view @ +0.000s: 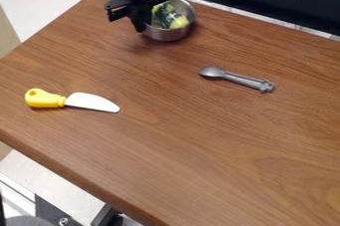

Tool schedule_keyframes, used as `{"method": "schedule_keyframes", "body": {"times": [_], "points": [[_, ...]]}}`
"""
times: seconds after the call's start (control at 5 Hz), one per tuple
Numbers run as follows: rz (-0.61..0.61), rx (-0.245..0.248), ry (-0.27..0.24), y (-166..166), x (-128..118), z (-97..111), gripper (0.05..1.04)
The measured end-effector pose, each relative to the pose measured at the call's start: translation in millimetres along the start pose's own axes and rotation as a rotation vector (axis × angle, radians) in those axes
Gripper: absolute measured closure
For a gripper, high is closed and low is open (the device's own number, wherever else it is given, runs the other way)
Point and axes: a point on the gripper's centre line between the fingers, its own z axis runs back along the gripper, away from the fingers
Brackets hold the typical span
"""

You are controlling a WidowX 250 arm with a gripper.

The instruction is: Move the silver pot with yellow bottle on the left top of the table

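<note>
Silver pot point(166, 34) and gripper point(138, 23) meet at the pot's left wall, the gripper hanging down close against that side. Whether it is wide, narrow or clamped on the rim, I cannot tell; coming in at the side would suit taking the wall, since the bottle point(174, 19) takes up much of the inside. That bottle, yellow-green with a dark label, leans within the pot, probably because the round wall props it up. Carrying the pot carries the bottle too, though a sharp tilt could roll it.

The pot is at the upper left part of the table point(166, 140), near the far edge, which roughly fits the place asked for. The job looks close to done: perhaps a small shift toward the corner, then a level set-down and a clean release. Whether the base touches the wood is hard to judge.

Farther out, the spoon point(212, 72) lies right of centre and the knife point(92, 101) near the left side, both well apart from the pot and likely no hindrance to it.
</note>
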Motion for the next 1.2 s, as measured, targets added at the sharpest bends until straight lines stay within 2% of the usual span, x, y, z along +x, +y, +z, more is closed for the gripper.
{"method": "schedule_keyframes", "body": {"times": [0.2,0.4,0.6,0.8,1.0,1.2], "points": [[-0.043,0.027,0.030,5,-4,0,0.853],[-0.054,0.052,0.027,8,-3,0,0.593],[-0.070,0.086,-0.001,10,-3,0,0.290],[-0.062,0.107,0.021,14,-6,3,0.089],[-0.057,0.107,0.052,11,-5,26,0.085],[-0.103,0.098,0.011,12,-4,47,0.085]]}}
